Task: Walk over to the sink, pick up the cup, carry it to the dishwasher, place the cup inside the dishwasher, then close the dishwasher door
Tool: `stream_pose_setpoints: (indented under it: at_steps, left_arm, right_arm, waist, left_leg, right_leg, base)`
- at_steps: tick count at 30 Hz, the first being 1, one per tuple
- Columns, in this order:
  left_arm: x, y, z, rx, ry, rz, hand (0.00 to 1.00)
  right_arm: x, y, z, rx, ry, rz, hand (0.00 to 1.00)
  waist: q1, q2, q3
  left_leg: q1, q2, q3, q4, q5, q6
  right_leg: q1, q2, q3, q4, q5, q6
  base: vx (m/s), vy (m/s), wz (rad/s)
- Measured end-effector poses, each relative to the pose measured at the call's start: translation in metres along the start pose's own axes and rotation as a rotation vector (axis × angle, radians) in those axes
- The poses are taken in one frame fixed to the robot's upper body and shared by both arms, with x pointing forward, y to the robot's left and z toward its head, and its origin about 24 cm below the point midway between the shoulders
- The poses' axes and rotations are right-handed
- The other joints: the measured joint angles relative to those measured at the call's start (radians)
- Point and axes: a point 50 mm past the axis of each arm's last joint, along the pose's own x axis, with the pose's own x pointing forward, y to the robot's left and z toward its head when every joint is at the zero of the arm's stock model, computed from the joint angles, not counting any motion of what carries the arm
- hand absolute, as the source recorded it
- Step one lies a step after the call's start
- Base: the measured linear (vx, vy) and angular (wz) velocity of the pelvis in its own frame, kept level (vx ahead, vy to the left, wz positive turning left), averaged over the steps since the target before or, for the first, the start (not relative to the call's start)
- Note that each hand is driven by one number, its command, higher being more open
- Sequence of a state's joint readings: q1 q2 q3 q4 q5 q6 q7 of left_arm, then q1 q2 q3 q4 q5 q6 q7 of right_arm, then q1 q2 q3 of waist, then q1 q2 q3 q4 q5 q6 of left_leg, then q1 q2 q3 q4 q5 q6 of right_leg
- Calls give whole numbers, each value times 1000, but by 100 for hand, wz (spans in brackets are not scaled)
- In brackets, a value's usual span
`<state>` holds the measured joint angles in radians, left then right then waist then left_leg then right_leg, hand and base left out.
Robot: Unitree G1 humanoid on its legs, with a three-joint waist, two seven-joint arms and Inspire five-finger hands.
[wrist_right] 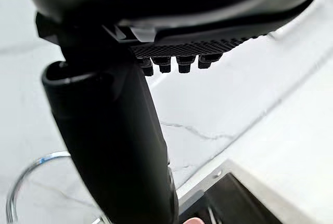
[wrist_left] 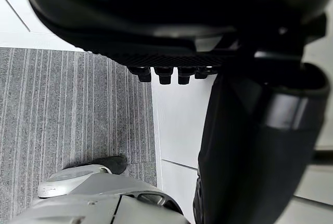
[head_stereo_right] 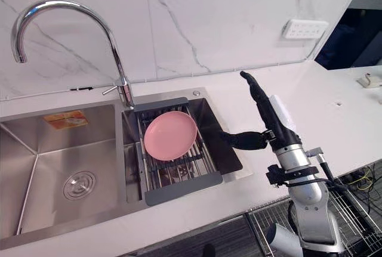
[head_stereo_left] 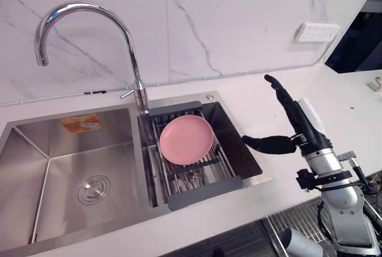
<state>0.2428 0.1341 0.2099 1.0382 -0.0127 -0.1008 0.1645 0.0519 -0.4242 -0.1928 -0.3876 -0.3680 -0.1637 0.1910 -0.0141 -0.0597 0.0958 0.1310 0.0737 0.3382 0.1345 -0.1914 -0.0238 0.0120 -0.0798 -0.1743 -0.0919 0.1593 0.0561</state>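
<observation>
Nearest, the left hand (wrist_left: 156, 16) hangs low over grey carpet floor (wrist_left: 67, 109), released, its fingers slack and its thumb straight, grasping nothing. A wire rack (head_stereo_right: 265, 224) shows just below the front edge of the white counter (head_stereo_left: 334, 102). Above the counter, the right hand (head_stereo_left: 301, 127) stands upright with its fingers straight and raised and its thumb stretched out towards the sink (head_stereo_left: 36, 167), holding nothing. The stainless sink has two basins; the left one is bare metal with a round drain (head_stereo_left: 94, 189). Across the right basin sits a dark-framed drainer (head_stereo_left: 203, 192), and a pink plate (head_stereo_left: 186, 139) lies tilted in it, apart from both hands. Behind the basins a curved chrome tap (head_stereo_left: 128, 36) rises, and a white socket (head_stereo_left: 316, 31) sits on the marble wall
</observation>
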Motion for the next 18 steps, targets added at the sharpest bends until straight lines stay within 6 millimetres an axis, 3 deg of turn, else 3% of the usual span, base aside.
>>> stream_pose_setpoints:
  at_steps: [7,14,18]
  left_arm:
    - [1,12,-9,70,45,11,100]
    - [2,10,-4,96,31,0,100]
    - [2,9,-2,100,27,-10,100]
  right_arm:
    - [10,27,32,-212,-175,255,100]
    - [27,44,38,-349,-229,359,100]
    - [36,58,38,-518,-260,416,100]
  waist:
    - [-1,-11,-52]
    - [19,-12,-54]
    - [25,-13,-56]
  left_leg:
    - [2,17,4,-16,11,-17]
    - [10,22,-7,-36,22,-25]
    - [8,13,-20,-43,27,-18]
  right_leg:
    - [1,7,-58,0,-20,-28]
    - [1,17,-70,0,-12,-20]
    - [1,8,-83,0,-7,-16]
  base:
    - [-49,-41,-2]
    - [1,-17,3]
    - [-29,25,8]
